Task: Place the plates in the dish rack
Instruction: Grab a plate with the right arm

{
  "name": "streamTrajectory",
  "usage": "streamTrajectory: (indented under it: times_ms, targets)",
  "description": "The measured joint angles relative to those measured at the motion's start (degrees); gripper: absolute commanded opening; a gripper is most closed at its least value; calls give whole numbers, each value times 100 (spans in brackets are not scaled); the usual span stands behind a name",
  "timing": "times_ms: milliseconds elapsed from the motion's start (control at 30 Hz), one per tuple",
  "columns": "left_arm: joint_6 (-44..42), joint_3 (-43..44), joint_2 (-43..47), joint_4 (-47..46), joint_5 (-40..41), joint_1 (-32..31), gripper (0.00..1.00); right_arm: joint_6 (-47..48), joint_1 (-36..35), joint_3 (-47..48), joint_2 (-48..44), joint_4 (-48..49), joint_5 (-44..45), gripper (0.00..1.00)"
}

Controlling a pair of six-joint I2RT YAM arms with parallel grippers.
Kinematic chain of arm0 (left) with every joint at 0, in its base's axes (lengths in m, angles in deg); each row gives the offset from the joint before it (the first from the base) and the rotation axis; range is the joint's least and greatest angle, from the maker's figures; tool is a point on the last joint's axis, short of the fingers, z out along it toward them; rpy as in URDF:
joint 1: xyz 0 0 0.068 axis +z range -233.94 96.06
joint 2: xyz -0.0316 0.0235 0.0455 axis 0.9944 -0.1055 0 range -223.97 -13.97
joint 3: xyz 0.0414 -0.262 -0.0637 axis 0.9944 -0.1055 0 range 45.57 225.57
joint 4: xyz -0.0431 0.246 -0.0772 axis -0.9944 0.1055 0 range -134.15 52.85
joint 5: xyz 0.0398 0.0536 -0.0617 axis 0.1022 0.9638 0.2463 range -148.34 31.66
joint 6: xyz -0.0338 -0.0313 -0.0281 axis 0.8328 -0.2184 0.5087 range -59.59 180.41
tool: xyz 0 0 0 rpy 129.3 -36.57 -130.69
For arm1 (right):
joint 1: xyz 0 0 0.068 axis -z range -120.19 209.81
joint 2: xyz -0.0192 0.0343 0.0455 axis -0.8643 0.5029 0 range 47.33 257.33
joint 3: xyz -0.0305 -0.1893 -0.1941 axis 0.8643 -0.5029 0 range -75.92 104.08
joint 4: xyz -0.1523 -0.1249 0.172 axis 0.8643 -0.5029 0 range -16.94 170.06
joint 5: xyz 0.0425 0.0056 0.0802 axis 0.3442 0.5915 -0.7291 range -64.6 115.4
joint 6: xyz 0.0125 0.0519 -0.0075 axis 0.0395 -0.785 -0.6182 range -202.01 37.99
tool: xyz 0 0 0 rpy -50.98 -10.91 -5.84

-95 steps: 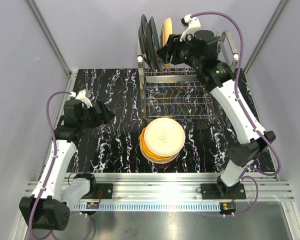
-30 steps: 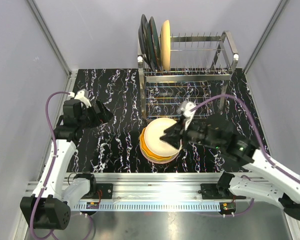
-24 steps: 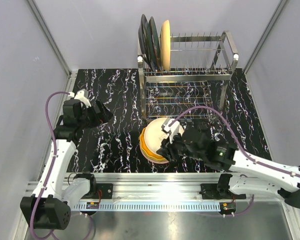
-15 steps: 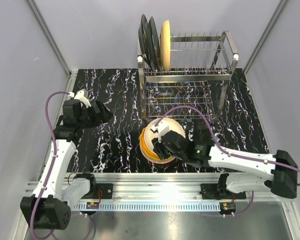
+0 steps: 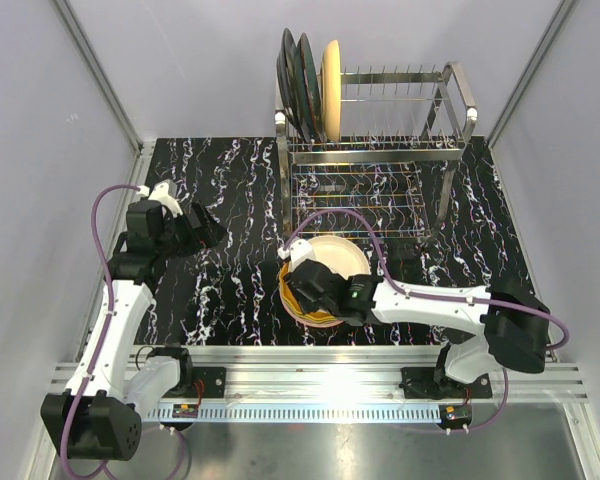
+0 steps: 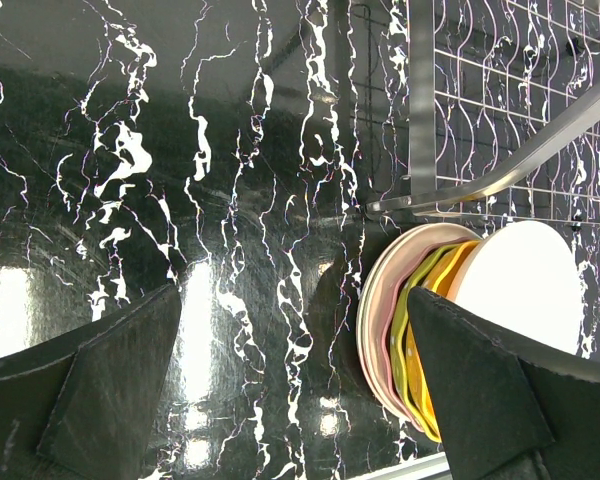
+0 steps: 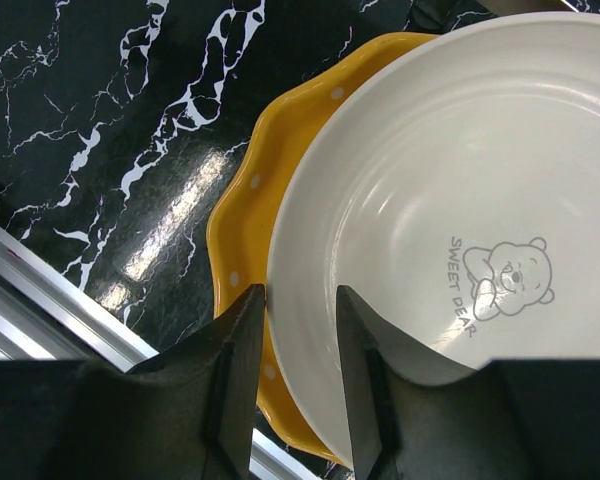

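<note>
A stack of plates [image 5: 327, 300] lies on the black marble mat. The top one is a cream plate [image 7: 460, 180] with a bear print, and under it sits an orange plate [image 7: 242, 200]. My right gripper [image 7: 300, 295] is part open around the cream plate's near-left rim, one finger outside and one inside. In the left wrist view the stack shows pink [image 6: 373, 320], green [image 6: 404, 335] and orange rims. The dish rack [image 5: 380, 150] stands at the back, holding three dark plates [image 5: 295, 85] and a cream-yellow plate [image 5: 331, 75] upright at its left end. My left gripper [image 6: 292, 295] hangs open over bare mat, left of the stack.
The rack's lower wire tier [image 5: 355, 200] lies just behind the stack. Its tubular end frame [image 6: 500, 175] runs close to the stack's far side. An aluminium rail [image 5: 320, 365] borders the near edge, and grey walls enclose the sides and back.
My right arm came down from the rack to the stack and swung left round it. Its jaws now straddle the top cream plate's rim. The left arm has not moved.
</note>
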Motion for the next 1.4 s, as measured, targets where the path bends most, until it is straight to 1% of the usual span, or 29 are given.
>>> streamTrajectory:
  times_ms: [367, 600, 867, 1000, 1033, 1233, 1400]
  targets:
    - [2, 0, 0, -39, -63, 0, 99, -120, -111, 170, 343, -74, 131, 41]
    - [2, 0, 2, -42, -81, 0, 99, -214, -223, 431, 535, -278, 492, 32]
    - [2, 0, 4, -44, -83, 0, 99, -328, -225, 457, 568, -542, 822, 31]
    - [2, 0, 20, -48, -83, 0, 99, -369, -225, 457, 612, -538, 831, 21]
    - [2, 0, 26, -50, -85, 0, 99, -374, -227, 459, 634, -538, 831, 15]
    - [2, 0, 39, -57, -85, 0, 99, -337, -328, 595, 647, -579, 940, 0]
    - [0, 0, 39, -57, -87, 0, 99, -332, -380, 608, 291, -706, 955, 0]
